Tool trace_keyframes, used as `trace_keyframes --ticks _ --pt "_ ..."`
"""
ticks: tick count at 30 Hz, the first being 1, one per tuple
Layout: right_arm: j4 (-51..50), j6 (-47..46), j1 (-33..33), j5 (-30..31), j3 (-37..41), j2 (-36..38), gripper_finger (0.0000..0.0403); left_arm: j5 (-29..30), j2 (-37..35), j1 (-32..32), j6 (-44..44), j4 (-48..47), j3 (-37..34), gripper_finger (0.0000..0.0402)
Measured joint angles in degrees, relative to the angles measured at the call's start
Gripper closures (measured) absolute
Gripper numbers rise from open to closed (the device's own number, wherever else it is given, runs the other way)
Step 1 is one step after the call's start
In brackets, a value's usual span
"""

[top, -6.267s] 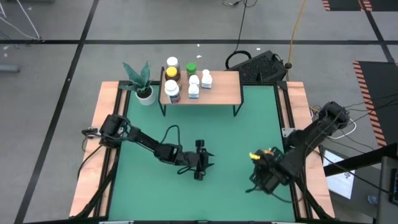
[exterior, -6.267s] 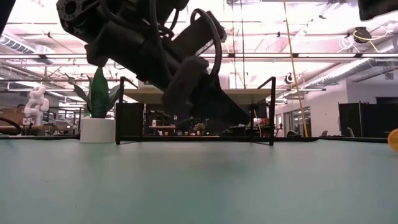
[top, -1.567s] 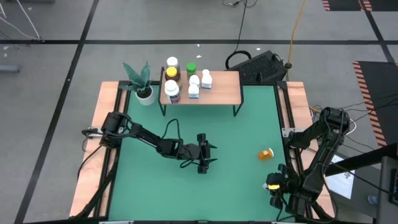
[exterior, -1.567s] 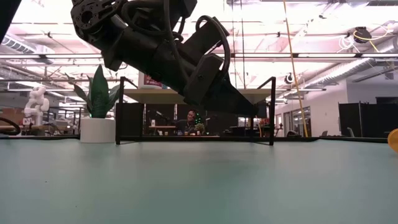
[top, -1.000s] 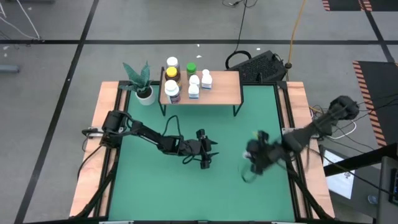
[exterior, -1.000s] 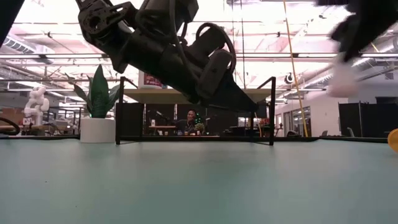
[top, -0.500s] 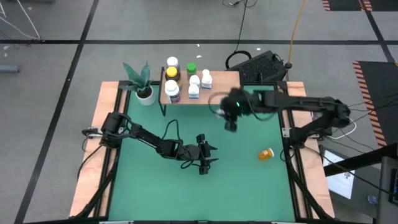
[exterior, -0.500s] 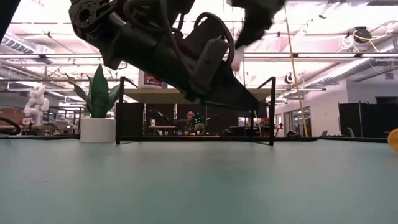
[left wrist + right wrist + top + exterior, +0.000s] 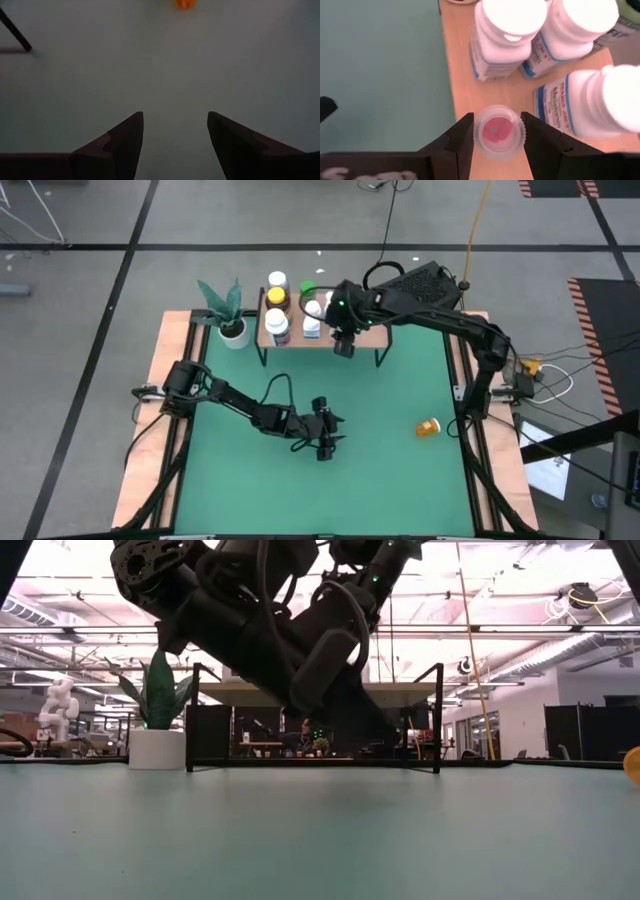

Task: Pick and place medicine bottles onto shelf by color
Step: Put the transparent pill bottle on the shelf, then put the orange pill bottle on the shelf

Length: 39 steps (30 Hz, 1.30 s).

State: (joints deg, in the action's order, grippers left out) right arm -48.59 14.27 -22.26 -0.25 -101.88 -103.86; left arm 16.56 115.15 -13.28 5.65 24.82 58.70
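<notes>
The right gripper [image 9: 495, 131] is closed on a small clear-capped bottle [image 9: 496, 131] with something pink under the cap, apparently held just over the shelf [image 9: 465, 85], beside three white bottles [image 9: 507, 37]. The left gripper [image 9: 175, 131] hangs open and empty above the worktop [image 9: 390, 440], an orange bottle [image 9: 428, 427] lying well ahead of it.

Grey floor [image 9: 200, 240], bright ceiling lights [image 9: 560, 580]

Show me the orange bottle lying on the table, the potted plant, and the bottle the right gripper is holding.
orange bottle [image 9: 428, 427], high view, middle of its body on the green mat.
potted plant [image 9: 234, 333], high view, its white pot.
held bottle [image 9: 496, 132], right wrist view, its clear cap top, between the fingers.
</notes>
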Motion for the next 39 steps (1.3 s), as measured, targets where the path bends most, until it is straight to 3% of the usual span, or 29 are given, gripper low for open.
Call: trace_keyframes --ticks 8,20,28,33,39 --pt "0.1 1.5 -0.8 -0.1 -0.1 -0.7 0.0259 0.0 0.0 -0.3 1.9 -1.6 0.0 0.0176" --pt "2.9 3.1 -0.9 0.0 -0.1 -0.7 0.0158 0.0 0.0 -1.0 8.0 -3.1 0.0 0.0176" --pt "2.3 -1.5 0.1 0.1 0.3 1.3 0.0153 0.1 0.0 -1.1 8.9 -7.7 0.0 0.0176" --pt "6.2 -4.5 1.7 0.2 6.0 5.1 0.0161 0.0 0.0 -1.8 11.3 -12.3 0.0 0.0176" --pt "20.3 -4.5 4.3 0.3 17.9 14.1 0.0170 0.3 0.0 -2.5 13.0 -12.7 0.0 0.0176"
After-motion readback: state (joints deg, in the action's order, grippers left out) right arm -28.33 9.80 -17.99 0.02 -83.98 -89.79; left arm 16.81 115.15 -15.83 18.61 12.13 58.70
